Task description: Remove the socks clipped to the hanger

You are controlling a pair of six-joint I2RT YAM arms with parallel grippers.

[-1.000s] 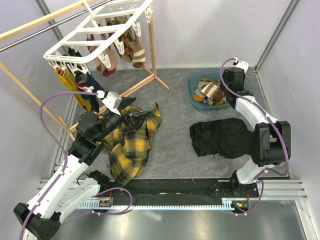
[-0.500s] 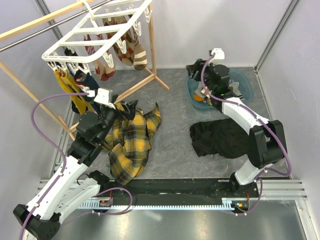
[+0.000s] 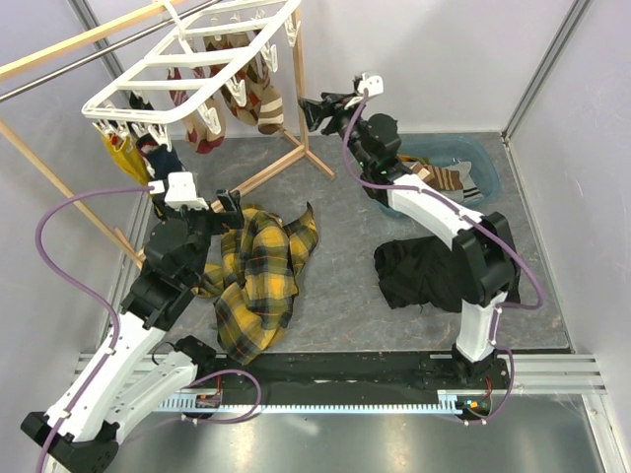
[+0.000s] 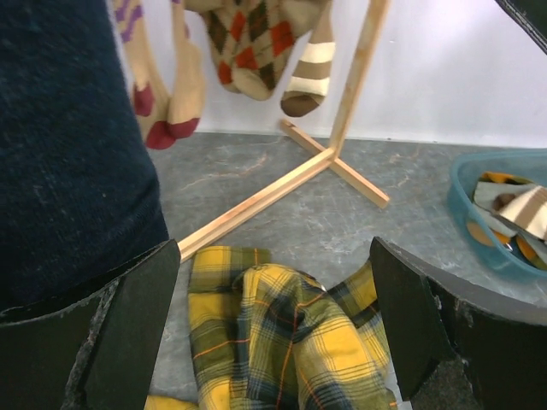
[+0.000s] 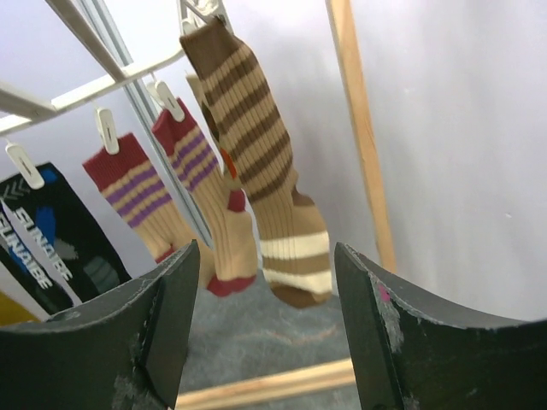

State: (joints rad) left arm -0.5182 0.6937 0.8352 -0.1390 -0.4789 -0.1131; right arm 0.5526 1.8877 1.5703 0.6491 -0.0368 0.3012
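Right wrist view: my right gripper [image 5: 267, 256] stands well open and empty, facing the brown-striped sock [image 5: 256, 162] clipped at the end of the hanger [image 5: 120, 82]. A red-cuffed sock [image 5: 195, 154] hangs just beside it, so I could close on 2 at once. If I pull sideways rather than down, I expect the clip to hold and the whole frame to swing or unhook. My left gripper [image 4: 273, 252] is spread fully, holding nothing, with the navy sock [image 4: 68, 145] just beside 1 finger; a careless lift there could snag it. The other socks [image 3: 258, 99] hang clipped.
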